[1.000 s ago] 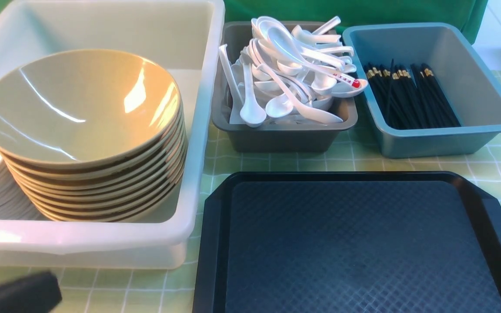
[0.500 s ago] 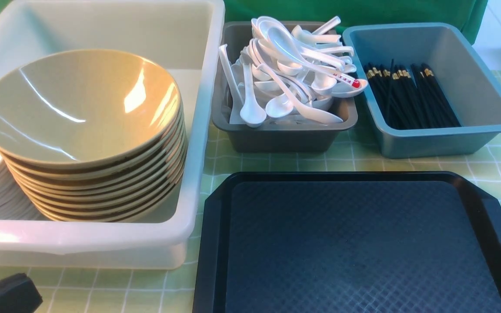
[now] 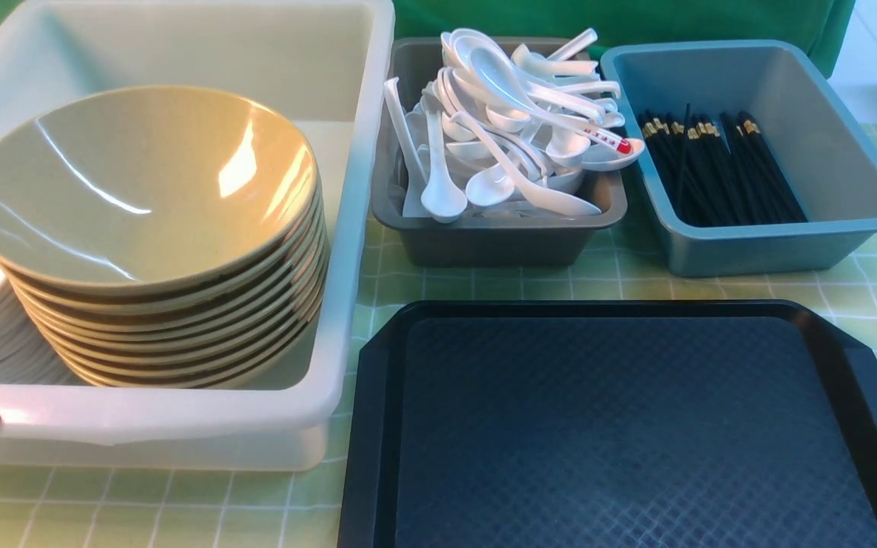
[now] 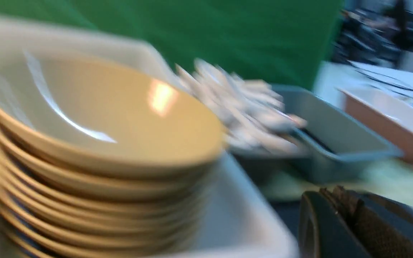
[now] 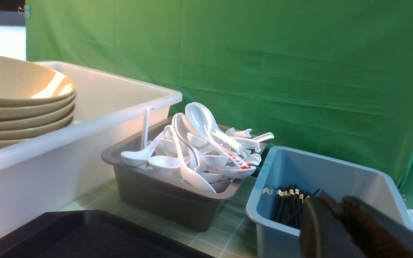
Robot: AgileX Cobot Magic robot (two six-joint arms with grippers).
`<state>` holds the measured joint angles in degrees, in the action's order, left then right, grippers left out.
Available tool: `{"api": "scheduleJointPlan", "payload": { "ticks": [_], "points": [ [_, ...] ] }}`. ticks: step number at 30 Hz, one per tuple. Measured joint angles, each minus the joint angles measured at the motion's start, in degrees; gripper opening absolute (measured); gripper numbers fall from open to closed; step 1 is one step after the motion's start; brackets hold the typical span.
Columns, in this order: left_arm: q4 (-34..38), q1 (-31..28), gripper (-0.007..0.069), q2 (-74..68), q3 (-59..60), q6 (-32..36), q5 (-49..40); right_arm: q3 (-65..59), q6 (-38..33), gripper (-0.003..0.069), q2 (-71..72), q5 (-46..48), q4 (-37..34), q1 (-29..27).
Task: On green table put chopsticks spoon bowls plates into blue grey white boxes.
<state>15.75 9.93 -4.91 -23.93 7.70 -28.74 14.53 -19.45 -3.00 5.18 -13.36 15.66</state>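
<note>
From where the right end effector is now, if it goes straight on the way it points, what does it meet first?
Probably the green backdrop cloth: the right end effector points over the blue box and the chopsticks inside. Depth is unclear, so this is a guess.

Black textured tray [image 3: 629,426] up front, green backdrop cloth [image 5: 264,71] behind, pink container [image 4: 389,125]

Front view high over the boxes [image 3: 499,228]; both wrist views low, near, sharing them.
</note>
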Motion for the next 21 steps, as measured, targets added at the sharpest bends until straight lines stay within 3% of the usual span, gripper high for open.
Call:
{"api": "scheduleJointPlan", "payload": {
  "ticks": [4,9,21],
  "points": [
    [-6.91,-4.39,-0.0001,0.84,7.07,-0.3,6.17,0.0,0.0,0.0078,0.0,0.0,0.0,0.0],
    [-15.75,-7.96,-0.0001,5.4,18.54,-6.1,9.51,0.0,0.0,0.0078,0.0,0.0,-0.02,0.0],
    [-16.46,-8.41,-0.0001,5.62,25.2,-10.35,9.57,0.0,0.0,0.0087,0.04,0.0,-0.07,0.0]
  ]
}}
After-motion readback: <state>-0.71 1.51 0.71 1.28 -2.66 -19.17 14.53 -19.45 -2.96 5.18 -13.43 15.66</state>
